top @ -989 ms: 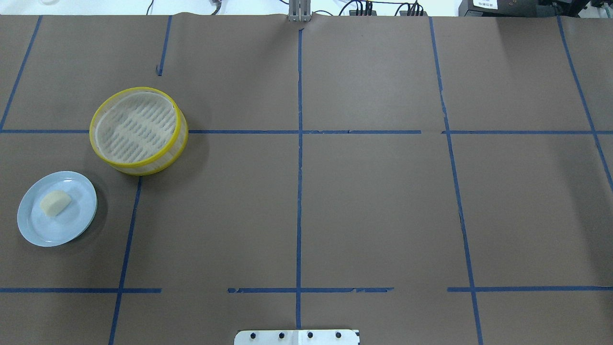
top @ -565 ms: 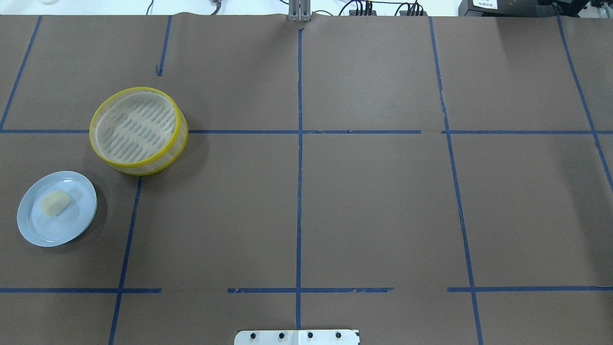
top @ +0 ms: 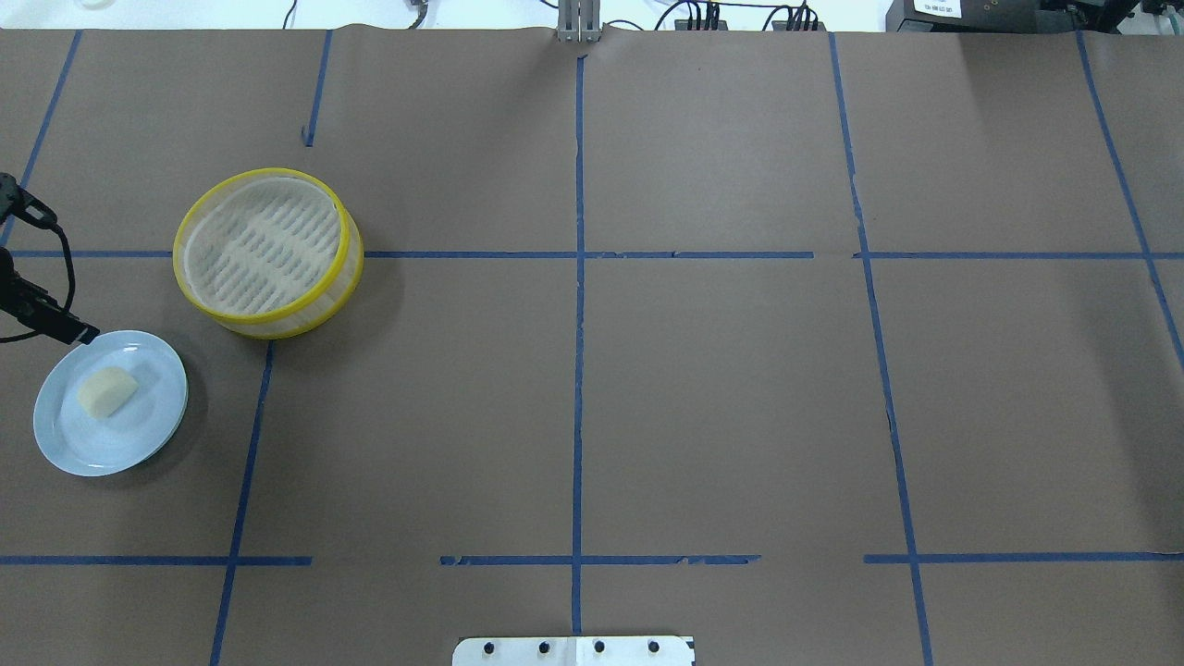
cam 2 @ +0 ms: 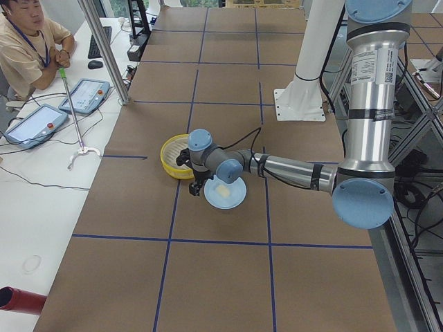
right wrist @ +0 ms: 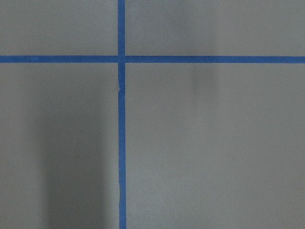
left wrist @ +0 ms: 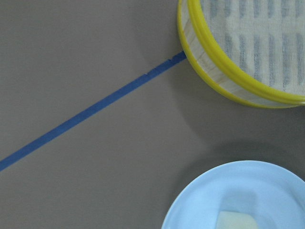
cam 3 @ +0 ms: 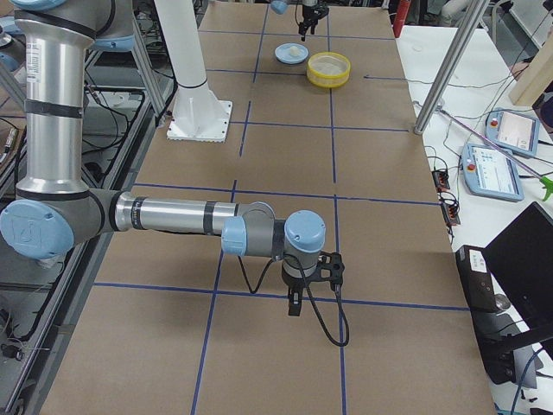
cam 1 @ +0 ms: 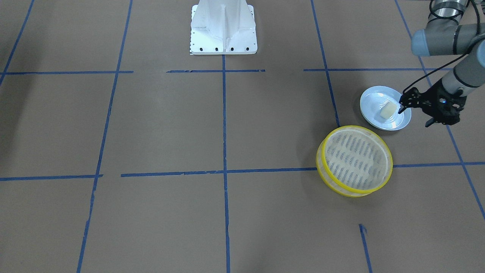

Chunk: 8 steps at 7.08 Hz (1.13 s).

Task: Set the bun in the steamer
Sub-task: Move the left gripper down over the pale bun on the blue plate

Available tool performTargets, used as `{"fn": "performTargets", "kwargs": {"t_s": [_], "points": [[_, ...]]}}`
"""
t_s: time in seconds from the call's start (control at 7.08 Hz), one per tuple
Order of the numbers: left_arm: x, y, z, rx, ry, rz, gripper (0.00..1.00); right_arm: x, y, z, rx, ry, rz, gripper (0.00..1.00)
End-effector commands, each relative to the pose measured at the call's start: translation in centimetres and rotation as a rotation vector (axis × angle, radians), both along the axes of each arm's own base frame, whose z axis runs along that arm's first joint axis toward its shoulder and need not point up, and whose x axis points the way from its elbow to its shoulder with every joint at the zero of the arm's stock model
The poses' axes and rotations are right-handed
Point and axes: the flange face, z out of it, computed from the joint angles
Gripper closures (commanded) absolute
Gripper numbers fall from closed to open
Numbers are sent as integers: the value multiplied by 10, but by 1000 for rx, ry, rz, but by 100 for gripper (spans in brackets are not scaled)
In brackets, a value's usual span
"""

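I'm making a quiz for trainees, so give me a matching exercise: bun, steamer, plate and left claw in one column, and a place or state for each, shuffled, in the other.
1 bun
2 steamer
3 plate
4 left claw

A empty, yellow-rimmed
B pale blue, beside the steamer
C lying on the plate
D open, by the plate's rim

Pairs: 1-C, 2-A, 3-B, 4-D.

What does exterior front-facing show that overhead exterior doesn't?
Front-facing only: the left arm down to its wrist, jaws open at the edge of the plate. Overhead only: cables past the far edge of the table; barely a sliver of that arm. Both: bun on the plate, empty steamer, blue tape grid.
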Motion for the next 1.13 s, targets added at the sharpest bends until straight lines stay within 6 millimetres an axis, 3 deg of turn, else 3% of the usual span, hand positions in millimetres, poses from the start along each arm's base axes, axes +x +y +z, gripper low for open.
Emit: {"fn": "performTargets", "kwargs": {"t_s": [0.0, 0.28, 0.57, 0.99], "points": [[17, 27, 7, 15, -6, 19, 0, 0, 0, 0, 0, 0, 0, 0], [33, 63, 29, -3, 35, 13, 0, 0, 0, 0, 0, 0, 0, 0], [45, 71, 32, -15, 29, 34, 3, 0, 0, 0, 0, 0, 0, 0], [49, 72, 41, -17, 18, 49, 15, 0, 0, 0, 0, 0, 0, 0]]}}
